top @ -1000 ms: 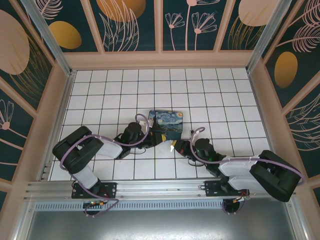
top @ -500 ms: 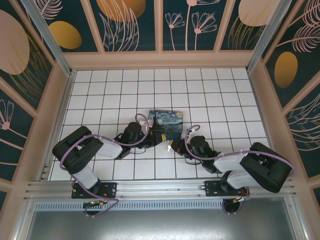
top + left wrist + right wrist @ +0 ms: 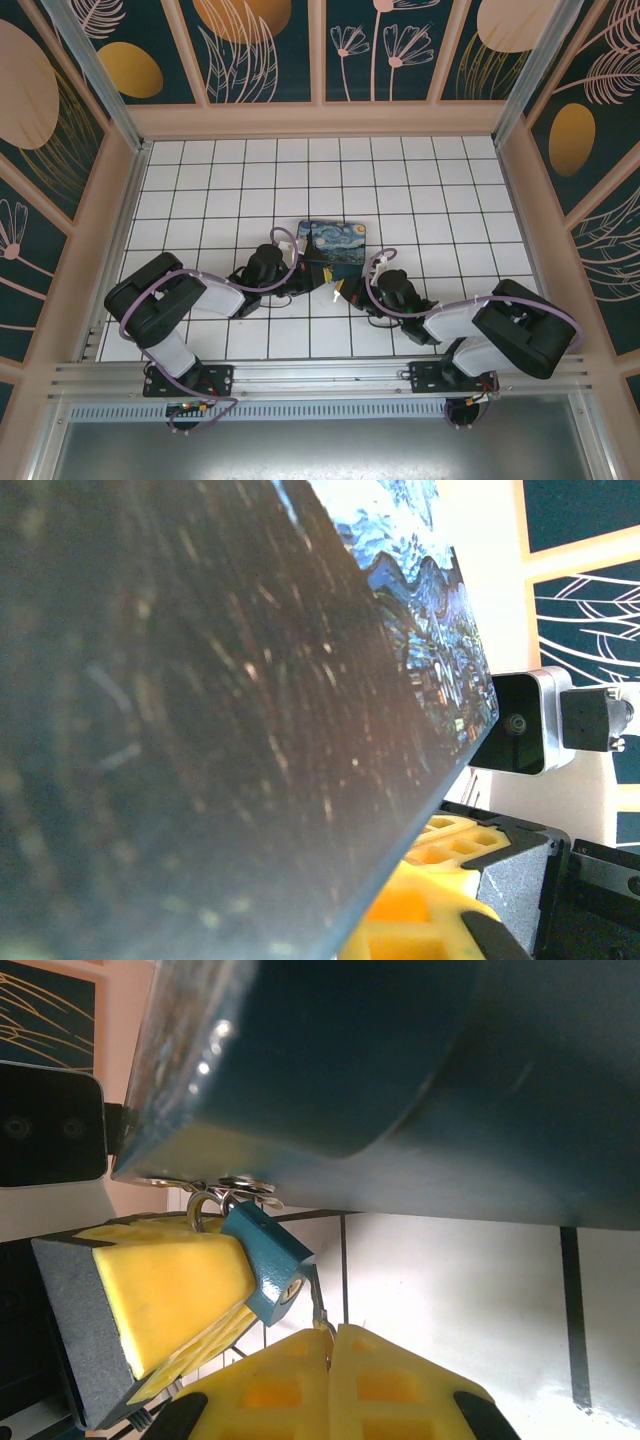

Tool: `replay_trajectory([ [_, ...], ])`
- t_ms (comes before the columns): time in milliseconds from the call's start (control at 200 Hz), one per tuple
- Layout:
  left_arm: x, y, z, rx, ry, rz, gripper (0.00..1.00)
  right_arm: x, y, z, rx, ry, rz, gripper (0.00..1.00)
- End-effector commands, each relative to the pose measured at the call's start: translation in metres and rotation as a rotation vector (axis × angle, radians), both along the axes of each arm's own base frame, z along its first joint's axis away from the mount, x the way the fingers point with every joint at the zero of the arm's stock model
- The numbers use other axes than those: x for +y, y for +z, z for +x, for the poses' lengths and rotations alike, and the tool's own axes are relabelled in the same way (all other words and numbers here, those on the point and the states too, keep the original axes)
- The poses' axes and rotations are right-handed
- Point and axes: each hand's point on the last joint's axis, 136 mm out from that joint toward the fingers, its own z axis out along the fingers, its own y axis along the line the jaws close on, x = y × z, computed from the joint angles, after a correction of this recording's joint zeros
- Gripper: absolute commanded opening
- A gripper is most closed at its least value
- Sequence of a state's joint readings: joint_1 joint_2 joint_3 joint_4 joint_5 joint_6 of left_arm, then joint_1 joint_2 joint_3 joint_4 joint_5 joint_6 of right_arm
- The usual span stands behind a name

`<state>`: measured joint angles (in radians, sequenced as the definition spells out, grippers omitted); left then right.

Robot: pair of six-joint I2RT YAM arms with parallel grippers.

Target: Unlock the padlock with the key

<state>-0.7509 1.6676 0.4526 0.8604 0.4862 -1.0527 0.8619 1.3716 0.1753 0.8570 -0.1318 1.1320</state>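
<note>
- Blue-bodied and silver-shackled, the tiny metal padlock (image 3: 262,1260) is hanging from the hasp (image 3: 235,1185) on the front edge of the blue-and-yellow starry-night-painted box (image 3: 333,242). It is sitting just above the right jaws and just beside the left jaws.
- The right jaws are sitting pressed together. Their yellow ribbed fingers (image 3: 390,1385) are clamping a thin silvery metal key (image 3: 320,1310), whose tip is reaching the bottom end of the padlock.
- The left jaws are sitting nearly together too. One yellow, grey-padded finger (image 3: 150,1280) is lying against the padlock's side and seems to be steadying it, though I cannot tell whether the lock is actually being pinched.
- Over the last second the right arm (image 3: 480,325) has been folding inward over the white tiled counter (image 3: 450,200). This is bringing the right jaws closer to the left jaws and to the box corner between them, while the left arm (image 3: 190,295) is staying put.
- The approach therefore looks unfinished, with the key now beside the still uncovered keyhole.
- The next move is likely calling for bringing the key into the keyhole and twisting it. The padlock may be swinging on the hasp as that happens, or the key slipping in the pinch.
</note>
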Motion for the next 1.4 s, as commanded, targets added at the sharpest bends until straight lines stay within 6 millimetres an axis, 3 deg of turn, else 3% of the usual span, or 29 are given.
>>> replay_trajectory([
  [0,-0.005,0.021,0.005,-0.048,-0.002,-0.048,0.00,0.012,0.022,0.007,-0.063,0.018,0.047,0.00],
  [1396,-0.003,0.009,0.008,-0.035,0.016,-0.020,0.00,0.008,0.038,0.005,-0.093,0.014,0.067,0.00],
])
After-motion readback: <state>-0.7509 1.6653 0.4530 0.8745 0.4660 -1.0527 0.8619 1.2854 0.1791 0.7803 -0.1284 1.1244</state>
